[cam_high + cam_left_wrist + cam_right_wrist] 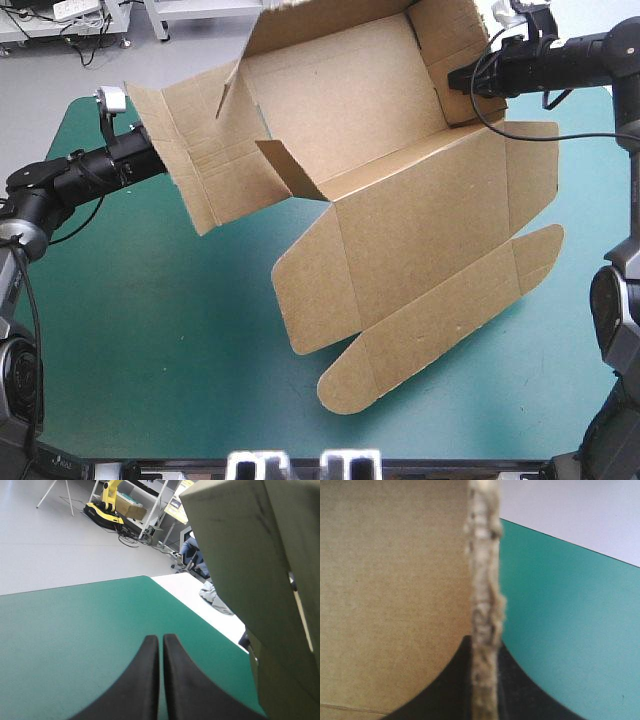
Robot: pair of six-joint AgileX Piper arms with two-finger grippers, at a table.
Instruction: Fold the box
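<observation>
Across most of the high view, the teal-green table [150,330]. Above it, up off the cover between the 2 arms, the box [400,200]: half formed, long axis running from the left arm toward the right arm at the far right corner. Far wall and right end wall standing, left end panel splayed outward, lid with its 2 rounded tabs hanging toward the near edge. Lowest tab close to the cover, contact not clear. Gripped at 1 end only. At the right end wall, the right claw [462,80], clamped on the board; from its wrist, the cut edge of the sheet pinched between the 2 black fingers [515,695], table off to 1 side. At the opposite end, the left claw [160,640], fingers pressed together with nothing between them, pointing out over the table. Splayed panel just beside it, not in its grip; touching or just clear, cannot tell. Nearer arm for that loose left end: the left. Likely next: opening the left claw and turning it toward the panel to raise it, with the right steadying the box.
</observation>
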